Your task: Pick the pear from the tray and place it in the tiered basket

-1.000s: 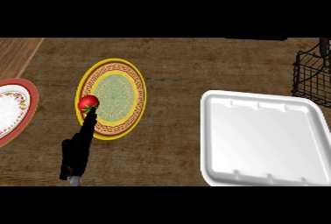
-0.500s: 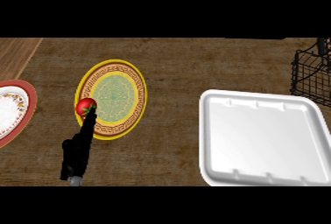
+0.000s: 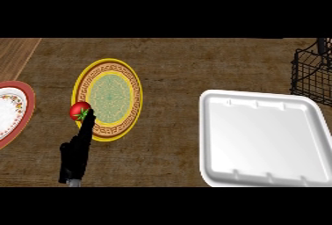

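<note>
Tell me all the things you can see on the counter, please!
yellow plate: one, yellow rim with a green patterned middle, left of centre
red-rimmed plate: one, white middle with a red rim, cut off at the left edge
white tray: one, white, nothing on it, right side
wire basket: one, black, upper right corner, partly out of view
red fruit: one, red with a green stem, at the yellow plate's left rim
left hand: one, black, fingers touching the red fruit from below

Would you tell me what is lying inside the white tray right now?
Nothing shows inside the white tray: only its bare white floor and ridged rim. No hand covers it. The red fruit sits at the left hand, by the yellow plate.
</note>
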{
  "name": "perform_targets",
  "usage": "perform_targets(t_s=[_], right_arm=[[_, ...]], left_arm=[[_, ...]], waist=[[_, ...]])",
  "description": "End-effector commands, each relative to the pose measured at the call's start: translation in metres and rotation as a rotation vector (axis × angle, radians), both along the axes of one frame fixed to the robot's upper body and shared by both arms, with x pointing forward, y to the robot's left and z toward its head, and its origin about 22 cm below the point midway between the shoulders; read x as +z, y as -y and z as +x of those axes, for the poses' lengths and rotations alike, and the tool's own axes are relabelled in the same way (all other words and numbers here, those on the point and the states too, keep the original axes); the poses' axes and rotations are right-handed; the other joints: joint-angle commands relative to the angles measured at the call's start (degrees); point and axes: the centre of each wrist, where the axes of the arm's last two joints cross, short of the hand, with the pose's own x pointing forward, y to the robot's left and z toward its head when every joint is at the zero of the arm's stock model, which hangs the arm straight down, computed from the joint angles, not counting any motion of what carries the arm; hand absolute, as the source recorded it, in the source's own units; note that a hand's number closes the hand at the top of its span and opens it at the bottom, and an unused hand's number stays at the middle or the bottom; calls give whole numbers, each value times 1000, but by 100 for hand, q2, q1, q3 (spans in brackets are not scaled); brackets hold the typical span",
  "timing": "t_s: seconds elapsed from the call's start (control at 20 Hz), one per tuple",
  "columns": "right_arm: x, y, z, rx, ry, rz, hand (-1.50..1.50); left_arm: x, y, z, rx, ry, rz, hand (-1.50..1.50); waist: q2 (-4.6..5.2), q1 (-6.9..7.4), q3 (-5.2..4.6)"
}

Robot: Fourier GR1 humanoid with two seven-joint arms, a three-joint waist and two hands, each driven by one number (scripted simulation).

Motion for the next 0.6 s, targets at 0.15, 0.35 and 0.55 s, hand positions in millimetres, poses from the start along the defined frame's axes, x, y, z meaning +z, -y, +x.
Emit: perform_targets(t_s=[0.15,0.35,0.55], right_arm=[[12,41,-74,-106,5,62,-150],[15,54,-106,-99,4,64,-150],[18,62,-132,-62,-36,47,-150]], left_arm=[[-4,-6,-6,17,-47,-15,0],[-3,1,-5,42,-46,-20,0],[-5,-2,-12,66,-51,-23,0]], waist=[[15,-149,16],[-11,-290,29],[-30,-442,59]])
